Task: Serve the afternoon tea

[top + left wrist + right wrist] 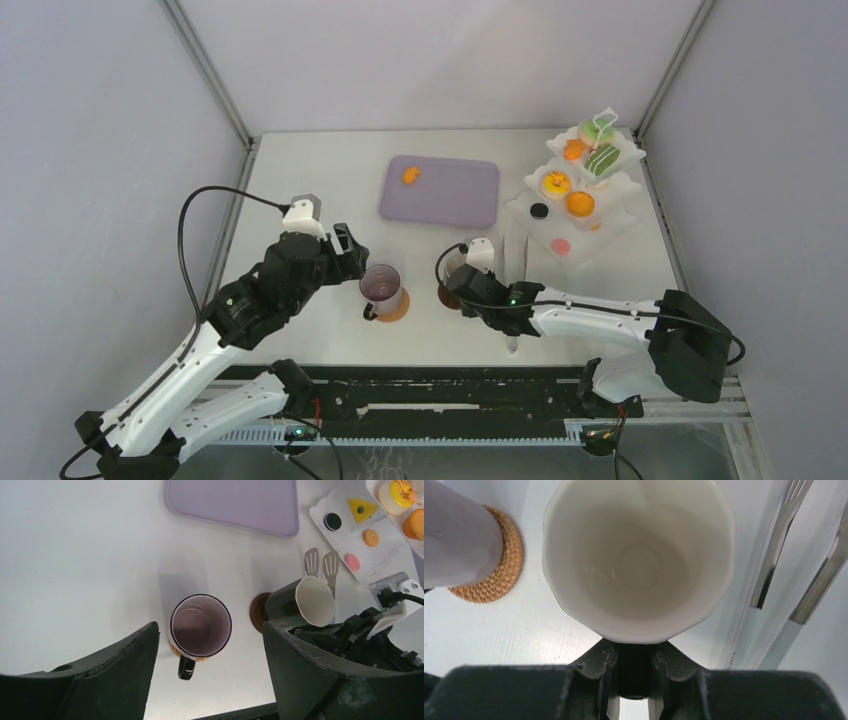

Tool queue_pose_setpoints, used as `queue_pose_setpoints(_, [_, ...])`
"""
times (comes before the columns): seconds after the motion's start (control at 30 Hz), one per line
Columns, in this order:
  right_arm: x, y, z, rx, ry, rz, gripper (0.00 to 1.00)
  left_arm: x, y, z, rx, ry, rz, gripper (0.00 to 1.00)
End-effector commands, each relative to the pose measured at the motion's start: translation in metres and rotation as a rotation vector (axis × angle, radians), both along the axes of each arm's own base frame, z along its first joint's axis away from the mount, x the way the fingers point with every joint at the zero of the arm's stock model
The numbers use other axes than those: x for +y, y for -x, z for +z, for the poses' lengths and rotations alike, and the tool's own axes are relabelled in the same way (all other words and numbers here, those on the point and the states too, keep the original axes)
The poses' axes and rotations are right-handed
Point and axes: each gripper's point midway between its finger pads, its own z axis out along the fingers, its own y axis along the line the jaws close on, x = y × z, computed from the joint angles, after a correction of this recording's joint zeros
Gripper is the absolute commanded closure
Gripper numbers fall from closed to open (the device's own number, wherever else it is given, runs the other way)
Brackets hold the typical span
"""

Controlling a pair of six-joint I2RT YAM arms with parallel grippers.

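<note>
Left gripper spread wide, mauve mug on a coaster just ahead of it; right gripper pinches the tilted dark mug

A white table fills the enclosure. A plain pale back wall rises behind it, with side walls flanking it. Two slanted metal struts climb from the table's far corners, and a black rail runs along its near edge. The light is soft and even, with faint shadows.

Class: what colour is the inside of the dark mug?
White; dark mug clearest in right wrist view.
</note>
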Motion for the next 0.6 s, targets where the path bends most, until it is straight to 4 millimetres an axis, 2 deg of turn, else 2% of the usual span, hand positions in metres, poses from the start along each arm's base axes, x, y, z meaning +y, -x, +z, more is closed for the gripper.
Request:
queue_pose_setpoints(0.0, [0.025, -0.018, 0.017, -0.058, -0.106, -0.045, 1.0, 0.001, 0.0, 0.0, -0.009, 0.026, 0.01, 0.2])
queue_pose_setpoints(0.17, [0.023, -0.016, 0.009, -0.043, -0.08, -0.047, 1.0, 0.002, 0.0, -0.003, -0.002, 0.027, 0.011, 0.2])
queue_pose_setpoints(0.43, [0.026, -0.009, 0.019, -0.056, -0.088, -0.01, 0.98, 0.004, 0.0, -0.003, -0.002, 0.025, 0.017, 0.19])
queue_pose_setpoints(0.53, [0.026, -0.005, 0.022, -0.055, -0.093, -0.004, 0.93, 0.008, -0.001, -0.003, 0.012, 0.012, 0.033, 0.16])
queue_pose_setpoints(0.57, [0.026, -0.004, 0.023, -0.055, -0.095, -0.004, 0.85, 0.01, -0.001, -0.003, 0.016, 0.006, 0.04, 0.14])
